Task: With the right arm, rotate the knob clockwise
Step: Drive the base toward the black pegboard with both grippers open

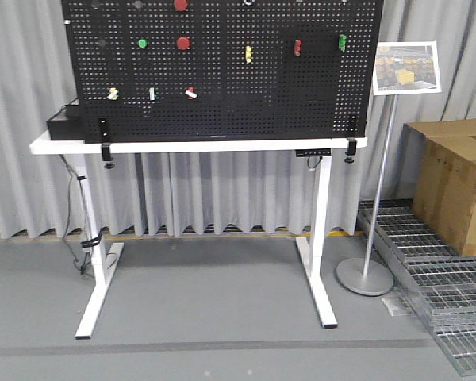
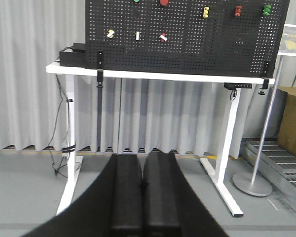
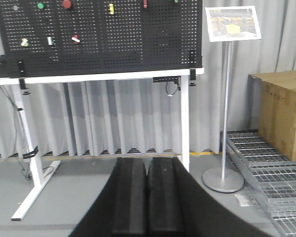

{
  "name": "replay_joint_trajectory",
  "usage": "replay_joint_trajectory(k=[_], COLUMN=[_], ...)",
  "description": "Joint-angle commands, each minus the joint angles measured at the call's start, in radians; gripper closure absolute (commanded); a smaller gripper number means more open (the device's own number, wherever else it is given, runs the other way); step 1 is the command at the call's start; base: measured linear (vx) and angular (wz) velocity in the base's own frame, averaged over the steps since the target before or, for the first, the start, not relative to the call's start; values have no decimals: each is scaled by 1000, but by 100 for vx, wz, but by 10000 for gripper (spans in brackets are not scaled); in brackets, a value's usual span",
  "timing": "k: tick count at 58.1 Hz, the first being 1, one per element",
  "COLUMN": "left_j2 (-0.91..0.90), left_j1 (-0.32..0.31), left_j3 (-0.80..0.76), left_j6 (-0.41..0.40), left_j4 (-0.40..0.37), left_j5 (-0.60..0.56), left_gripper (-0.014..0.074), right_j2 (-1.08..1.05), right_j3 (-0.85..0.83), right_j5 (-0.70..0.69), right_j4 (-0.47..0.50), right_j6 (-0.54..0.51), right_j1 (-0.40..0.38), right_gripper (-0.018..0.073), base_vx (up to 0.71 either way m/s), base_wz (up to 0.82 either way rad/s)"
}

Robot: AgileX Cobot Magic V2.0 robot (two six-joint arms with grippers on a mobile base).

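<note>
A black pegboard (image 1: pixel 222 79) stands on a white table (image 1: pixel 198 145). Its lower row holds three small knobs: yellow (image 1: pixel 113 94), green-white (image 1: pixel 152 94) and red-white (image 1: pixel 191 93). Above them are red and green buttons and coloured switches. The frames do not show which knob the task means. The red-white knob also shows in the left wrist view (image 2: pixel 163 37) and the right wrist view (image 3: pixel 76 39). My left gripper (image 2: pixel 142 160) and right gripper (image 3: pixel 147 164) are both shut and empty, low and far back from the board. Neither shows in the front view.
A sign on a metal stand (image 1: pixel 365 278) is right of the table. A cardboard box (image 1: pixel 456 182) sits on metal floor grates (image 1: pixel 436 270) at far right. A black box (image 1: pixel 63 123) with cables sits on the table's left end. Grey curtains hang behind.
</note>
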Motion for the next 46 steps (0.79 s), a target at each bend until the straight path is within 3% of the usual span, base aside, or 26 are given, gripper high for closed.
replay_joint_trajectory(k=[1,18,46], left_j2=[0,0,0], left_j1=[2,2,2], left_j3=[13,13,13], left_j6=[-6,-6,-6], left_j4=[-8,-8,-8], left_j5=[-82,-82,-82], left_gripper=[603,603,603], right_j2=[-11,-11,-11], right_j3=[5,5,5], right_j5=[-81,-81,-81], right_j4=[-9,-9,-9], right_j6=[-10,-10,-10], right_j1=[-6,-6,-6], right_gripper=[568,568,568], base_vx=[23,26,32], base_wz=[-11,-6,19])
